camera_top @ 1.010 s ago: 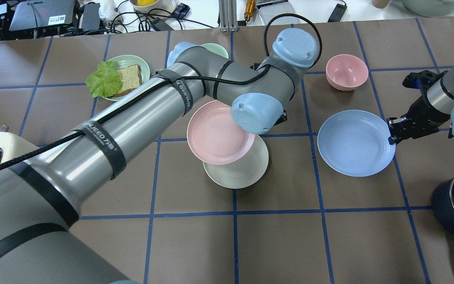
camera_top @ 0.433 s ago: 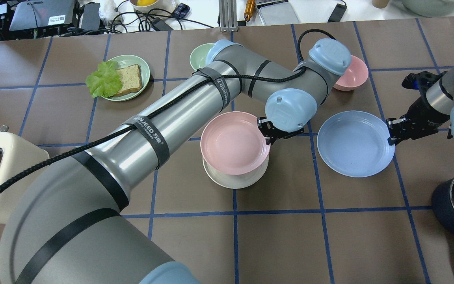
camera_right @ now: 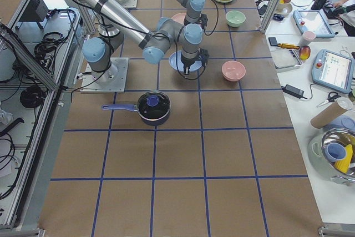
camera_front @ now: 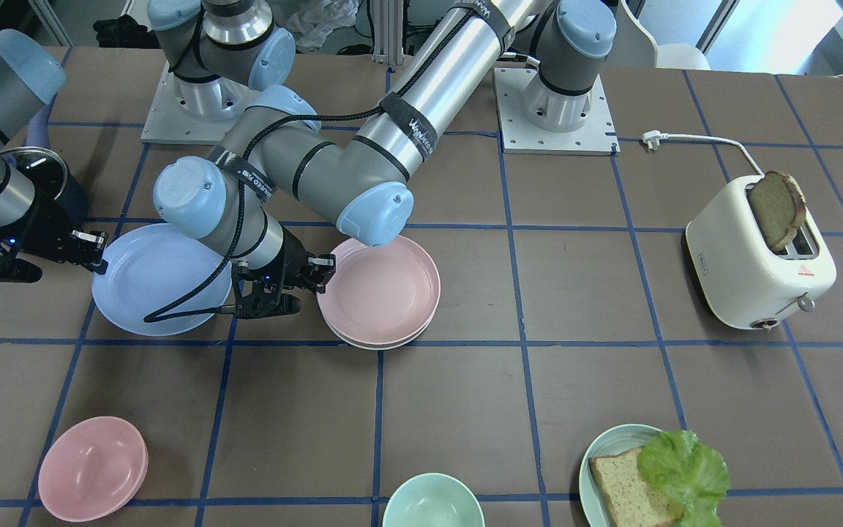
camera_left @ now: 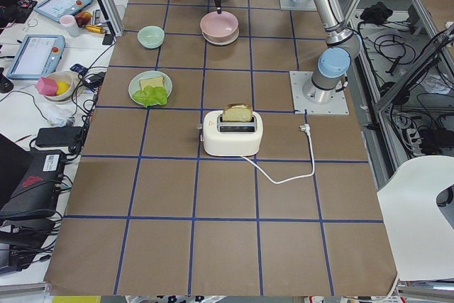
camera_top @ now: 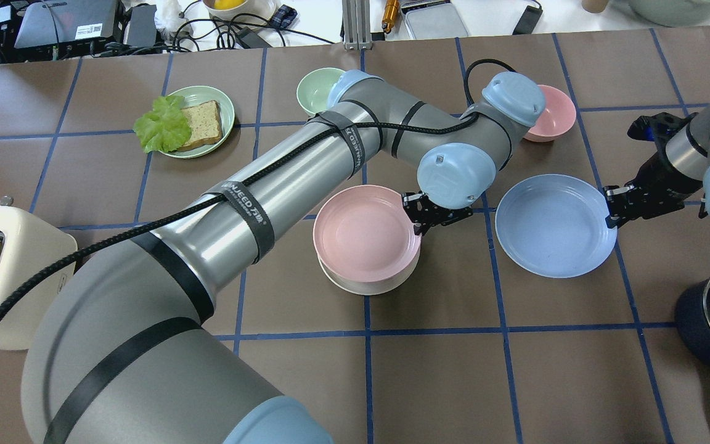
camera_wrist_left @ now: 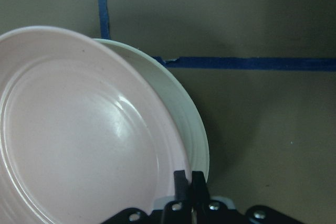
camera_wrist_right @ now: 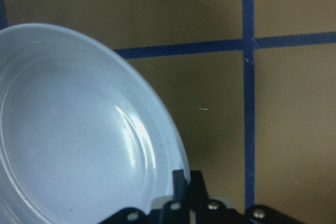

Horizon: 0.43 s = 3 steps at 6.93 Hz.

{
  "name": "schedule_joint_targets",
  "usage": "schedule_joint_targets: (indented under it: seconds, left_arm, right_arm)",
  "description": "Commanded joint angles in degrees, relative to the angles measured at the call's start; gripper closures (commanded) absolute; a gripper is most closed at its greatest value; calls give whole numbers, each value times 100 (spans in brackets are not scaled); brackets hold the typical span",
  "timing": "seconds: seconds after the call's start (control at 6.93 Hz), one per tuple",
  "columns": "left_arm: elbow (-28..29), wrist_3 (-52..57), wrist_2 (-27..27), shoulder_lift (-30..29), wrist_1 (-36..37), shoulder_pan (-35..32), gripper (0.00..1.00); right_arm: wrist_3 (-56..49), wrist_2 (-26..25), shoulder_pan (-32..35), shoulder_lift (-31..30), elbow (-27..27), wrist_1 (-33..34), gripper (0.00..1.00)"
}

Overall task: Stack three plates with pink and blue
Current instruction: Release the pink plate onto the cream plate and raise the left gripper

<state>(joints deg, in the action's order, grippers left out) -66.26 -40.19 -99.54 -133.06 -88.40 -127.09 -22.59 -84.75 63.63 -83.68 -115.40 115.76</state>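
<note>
Pink plate [camera_top: 364, 234]: held hollow side up just above the cream plate [camera_top: 367, 287], being lowered, near the middle of the table [camera_top: 453, 382]. Only a thin crescent of the cream rim shows beneath it. It is not yet settled.
Blue plate [camera_top: 552, 225]: held above the table, to the right of the pair and apart from it.
Axis: all three plates are round, so none has a long axis; each opens upward.
Left gripper [camera_top: 420, 223]: jaws closed thin on the pink plate's right rim. I judge a rim pinch is the only hold such a shallow plate offers.
Right gripper [camera_top: 611, 211]: pinches the blue plate's right rim in the same way, probably ready to carry it onto the pile.
</note>
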Motion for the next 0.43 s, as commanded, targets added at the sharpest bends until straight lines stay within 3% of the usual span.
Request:
schedule_joint_targets:
  seconds: [0.0,0.29]
  left_arm:
    - [26,-24,14,-89,-10,0,100]
    - [26,-24,14,-141,-2,18,100]
  right_arm:
    - [17,2,0,1,-9,-1,100]
    - [18,2,0,1,-9,-1,100]
